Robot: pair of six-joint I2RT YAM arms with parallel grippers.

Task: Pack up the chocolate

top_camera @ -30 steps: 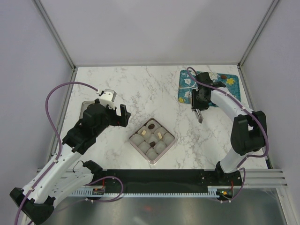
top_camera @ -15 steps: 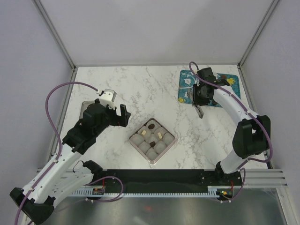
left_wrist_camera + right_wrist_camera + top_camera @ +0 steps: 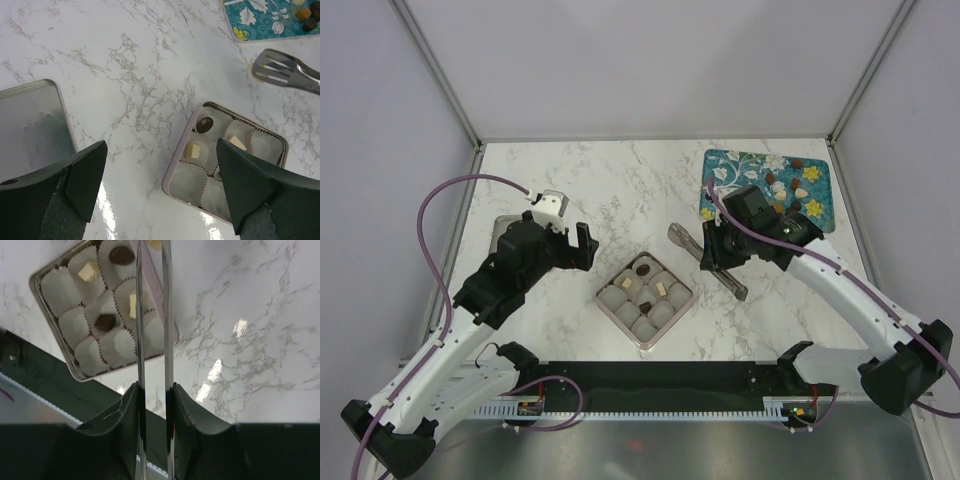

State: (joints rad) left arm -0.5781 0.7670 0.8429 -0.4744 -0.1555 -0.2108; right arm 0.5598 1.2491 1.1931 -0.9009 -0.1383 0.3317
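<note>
My right gripper (image 3: 716,254) (image 3: 153,390) is shut on metal tongs (image 3: 678,234) (image 3: 140,315) whose tips hang over the marble just right of the box (image 3: 601,297). A cream chocolate (image 3: 156,244) shows between the tong tips. The box holds white paper cups; two have dark chocolates (image 3: 121,255) (image 3: 105,321) and two have cream ones (image 3: 89,271) (image 3: 194,150). Several more chocolates (image 3: 782,190) lie on the teal flowered mat (image 3: 735,170). Left of the box, my left gripper (image 3: 582,243) (image 3: 161,145) hovers wide open and holds nothing.
A flat metal lid (image 3: 503,228) (image 3: 30,125) lies at the left, partly under the left arm. A black rail (image 3: 30,375) runs along the table's near edge just below the box. Frame posts and grey walls bound the table.
The right arm swung from over the teal mat to the table's middle, carrying the tongs toward the box and uncovering the mat. The left arm stayed still.
</note>
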